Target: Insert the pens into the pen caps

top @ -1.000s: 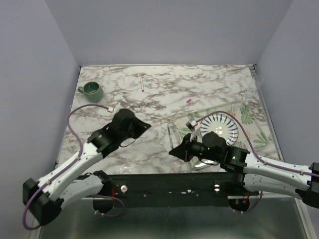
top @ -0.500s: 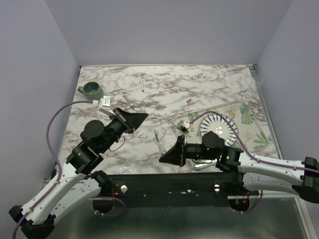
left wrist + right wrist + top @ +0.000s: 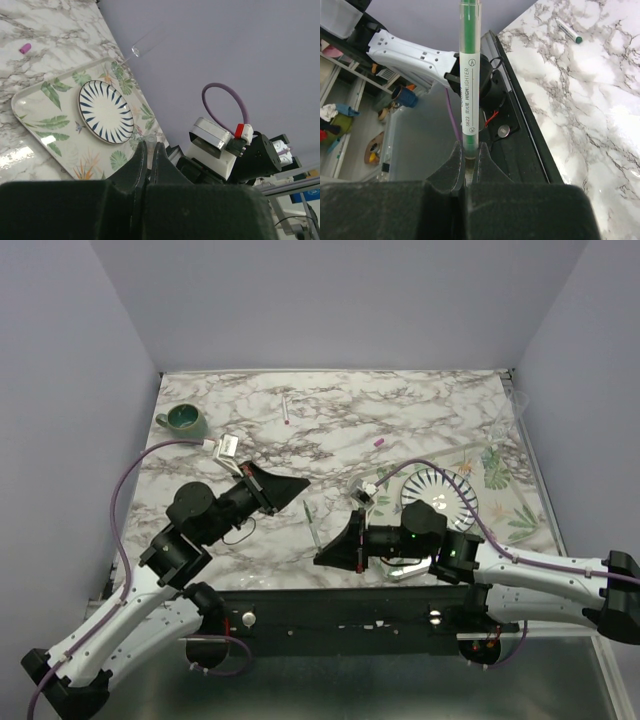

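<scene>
My right gripper (image 3: 468, 150) is shut on the end of a white pen (image 3: 469, 75) with a green inside, which sticks straight out from the fingers. In the top view this pen (image 3: 312, 525) rises from the right gripper (image 3: 320, 556) near the table's front edge. My left gripper (image 3: 149, 146) is shut on a small pale translucent pen cap (image 3: 149, 136). From above, the left gripper (image 3: 300, 483) hovers just up and left of the pen's tip. A pink pen cap (image 3: 379, 442) lies on the marble. Another pen (image 3: 286, 408) with a red end lies at the back.
A green mug (image 3: 183, 420) stands at the back left. A leaf-patterned tray (image 3: 510, 502) with a striped plate (image 3: 445, 492) sits at the right, behind the right arm. In the right wrist view a green-ended pen (image 3: 568, 31) lies on the marble.
The left arm has risen and turned its gripper. The right gripper has carried the pen left toward the front edge.
</scene>
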You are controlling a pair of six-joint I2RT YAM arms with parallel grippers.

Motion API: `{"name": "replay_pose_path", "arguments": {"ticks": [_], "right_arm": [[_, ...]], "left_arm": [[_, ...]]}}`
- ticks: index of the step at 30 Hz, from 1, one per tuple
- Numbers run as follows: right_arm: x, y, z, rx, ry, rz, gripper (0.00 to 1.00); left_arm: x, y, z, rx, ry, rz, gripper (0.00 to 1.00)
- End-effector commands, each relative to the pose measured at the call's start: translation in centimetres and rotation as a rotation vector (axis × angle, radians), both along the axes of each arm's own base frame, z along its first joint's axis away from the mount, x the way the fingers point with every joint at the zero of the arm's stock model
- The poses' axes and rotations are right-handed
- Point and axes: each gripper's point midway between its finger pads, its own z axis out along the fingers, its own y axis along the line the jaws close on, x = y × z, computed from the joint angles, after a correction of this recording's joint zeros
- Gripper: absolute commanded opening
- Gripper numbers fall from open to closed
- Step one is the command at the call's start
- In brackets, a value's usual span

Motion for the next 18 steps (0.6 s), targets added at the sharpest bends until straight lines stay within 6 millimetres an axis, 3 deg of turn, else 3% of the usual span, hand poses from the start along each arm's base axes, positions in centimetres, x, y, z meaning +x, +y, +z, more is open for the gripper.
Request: {"name": "replay_pose_path", "arguments": {"ticks": [1,18], "right_arm": [[-0.1,0.35,0.56,0.002,-0.012,0.005,0.01],[0.69,-0.13,-0.18,-0.013,0.014,-0.059,0.01]], "left_arm": [[-1.14,-0.44,0.57,-0.026,-0.022,-0.064,0.0],[-1.67,0.35,1.14,-0.008,-0.047,-0.051,0.0]]}}
